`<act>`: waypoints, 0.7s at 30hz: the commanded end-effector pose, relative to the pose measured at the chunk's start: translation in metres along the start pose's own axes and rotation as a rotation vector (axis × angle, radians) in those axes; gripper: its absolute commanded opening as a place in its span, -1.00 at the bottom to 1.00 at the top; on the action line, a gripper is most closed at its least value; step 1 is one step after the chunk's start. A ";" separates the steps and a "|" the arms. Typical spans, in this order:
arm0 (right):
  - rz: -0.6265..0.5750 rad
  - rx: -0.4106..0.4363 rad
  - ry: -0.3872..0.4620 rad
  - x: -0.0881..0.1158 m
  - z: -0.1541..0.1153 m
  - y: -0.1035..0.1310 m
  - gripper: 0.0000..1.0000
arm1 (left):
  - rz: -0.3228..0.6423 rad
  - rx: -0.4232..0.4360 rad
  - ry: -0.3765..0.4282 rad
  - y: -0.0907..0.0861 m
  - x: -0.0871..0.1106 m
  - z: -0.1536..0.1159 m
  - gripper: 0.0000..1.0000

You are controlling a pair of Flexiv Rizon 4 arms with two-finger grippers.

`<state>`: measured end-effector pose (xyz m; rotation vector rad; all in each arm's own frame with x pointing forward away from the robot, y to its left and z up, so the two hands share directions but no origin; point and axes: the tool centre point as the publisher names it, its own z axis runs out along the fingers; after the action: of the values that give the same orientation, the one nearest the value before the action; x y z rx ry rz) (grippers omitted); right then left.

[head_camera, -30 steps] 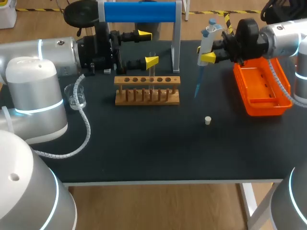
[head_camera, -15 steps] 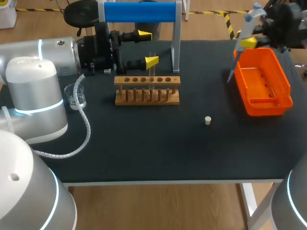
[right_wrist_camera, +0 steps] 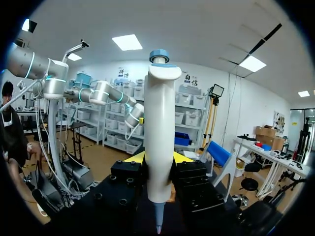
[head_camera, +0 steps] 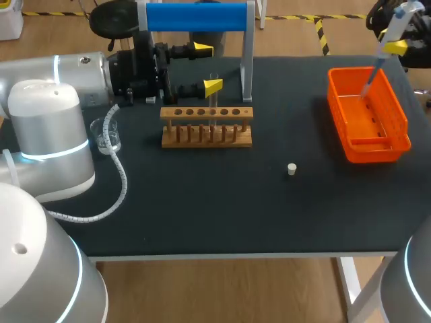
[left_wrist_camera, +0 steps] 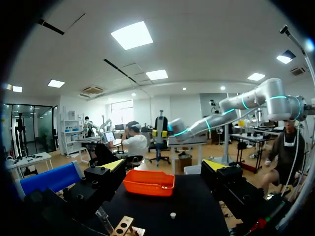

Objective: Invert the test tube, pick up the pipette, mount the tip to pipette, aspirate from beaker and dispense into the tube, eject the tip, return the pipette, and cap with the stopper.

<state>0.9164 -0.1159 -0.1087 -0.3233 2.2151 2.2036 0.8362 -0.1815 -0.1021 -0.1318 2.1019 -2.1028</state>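
Observation:
My right gripper (head_camera: pixel 397 46) is at the far right back, shut on the white pipette (head_camera: pixel 378 64), which hangs tilted with its thin tip over the orange bin (head_camera: pixel 397 138). In the right wrist view the pipette (right_wrist_camera: pixel 159 142) stands upright between the yellow-tipped fingers (right_wrist_camera: pixel 135 158). My left gripper (head_camera: pixel 207 67) is wide open behind the wooden rack (head_camera: pixel 207 126), its fingers high over the table, not around the clear test tube (head_camera: pixel 214 91) standing in the rack. The glass beaker (head_camera: pixel 108 136) sits at the left. A small white stopper (head_camera: pixel 292 169) lies on the mat; the stopper (left_wrist_camera: pixel 172 215) also shows ahead of the left gripper (left_wrist_camera: pixel 165 167).
A stand with a blue bar (head_camera: pixel 195 17) and a grey post (head_camera: pixel 248 57) stands at the back, just behind my left gripper. A white cable (head_camera: pixel 121 178) from my left arm loops over the mat beside the beaker. The mat's front half holds only the stopper.
My right arm has carried the pipette from the back middle of the table to the right, up over the orange bin. The left arm has stayed still.

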 end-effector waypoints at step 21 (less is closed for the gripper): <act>0.047 -0.005 0.030 -0.014 -0.057 -0.024 -1.00 | 0.001 0.001 -0.001 0.001 0.000 0.001 1.00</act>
<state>0.9380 -0.1671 -0.1286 -0.2879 2.2500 2.2329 0.8363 -0.1815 -0.1021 -0.1319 2.1019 -2.1027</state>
